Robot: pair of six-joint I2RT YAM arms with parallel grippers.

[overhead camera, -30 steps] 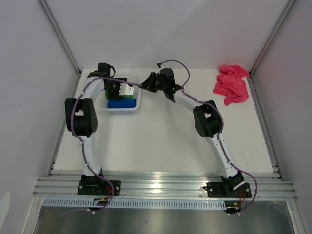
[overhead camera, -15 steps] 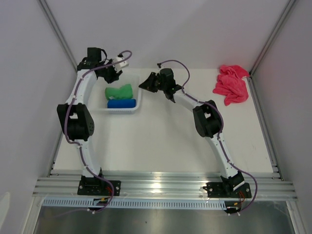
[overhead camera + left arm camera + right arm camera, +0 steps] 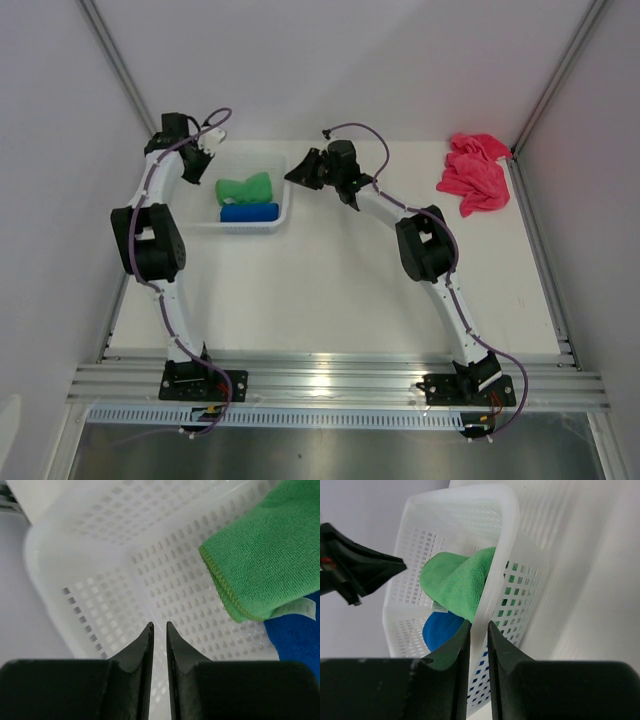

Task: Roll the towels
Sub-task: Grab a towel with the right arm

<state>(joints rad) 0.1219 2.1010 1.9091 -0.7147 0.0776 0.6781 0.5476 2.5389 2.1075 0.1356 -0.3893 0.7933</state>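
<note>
A white plastic basket (image 3: pixel 287 196) at the back left holds a bundled green towel (image 3: pixel 245 187) and, in front of it, a rolled blue towel (image 3: pixel 248 212). The pink towel (image 3: pixel 473 172) lies crumpled at the back right corner. My left gripper (image 3: pixel 212 141) hovers over the basket's far left corner. In the left wrist view my left gripper (image 3: pixel 159 624) has its jaws almost together with nothing between them, above the basket wall (image 3: pixel 100 610), with the green towel (image 3: pixel 270 565) and blue towel (image 3: pixel 297 640) to its right. My right gripper (image 3: pixel 479 622) is shut on the basket rim (image 3: pixel 512 510).
Grey enclosure walls stand close behind and to the left of the basket. The left arm's elbow (image 3: pixel 148 240) rises beside the left wall. An aluminium rail (image 3: pixel 330 378) runs along the near table edge.
My left gripper rose from the basket and pulled back to the far left corner, closing as it went. The green towel, hidden under it before, now lies uncovered in the basket. The right arm stayed still.
</note>
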